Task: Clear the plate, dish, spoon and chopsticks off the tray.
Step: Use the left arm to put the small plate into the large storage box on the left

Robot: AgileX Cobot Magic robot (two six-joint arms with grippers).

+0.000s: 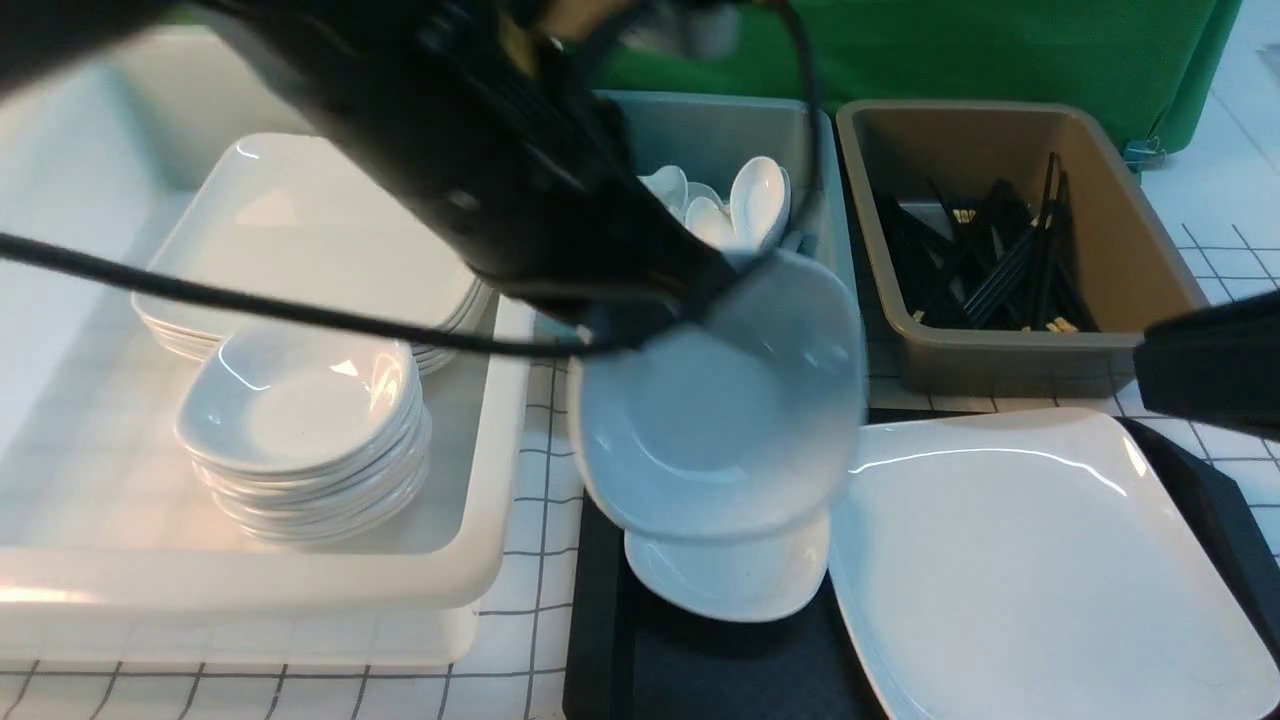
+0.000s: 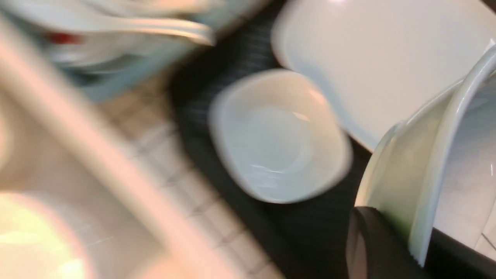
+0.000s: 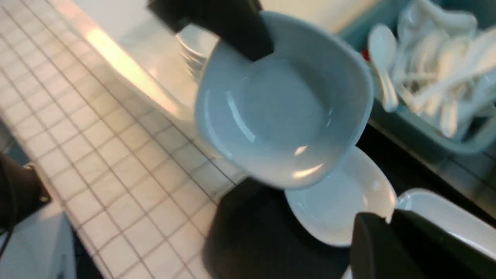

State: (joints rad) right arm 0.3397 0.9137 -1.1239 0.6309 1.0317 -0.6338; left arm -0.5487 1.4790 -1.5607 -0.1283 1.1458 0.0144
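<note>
Left end effector point(image 1: 700, 295) clamped on the rim of a dish point(image 1: 720, 430) held in the air.
Front: the dish hangs tilted above the tray point(image 1: 600, 620), over a second dish point(image 1: 730, 585) just beside the plate point(image 1: 1020, 570); I cannot tell how the right end effector point(image 1: 1180, 370) is set. Left wrist: a finger point(image 2: 372, 240) presses the rim. Right wrist: the second dish rests on the tray.
</note>
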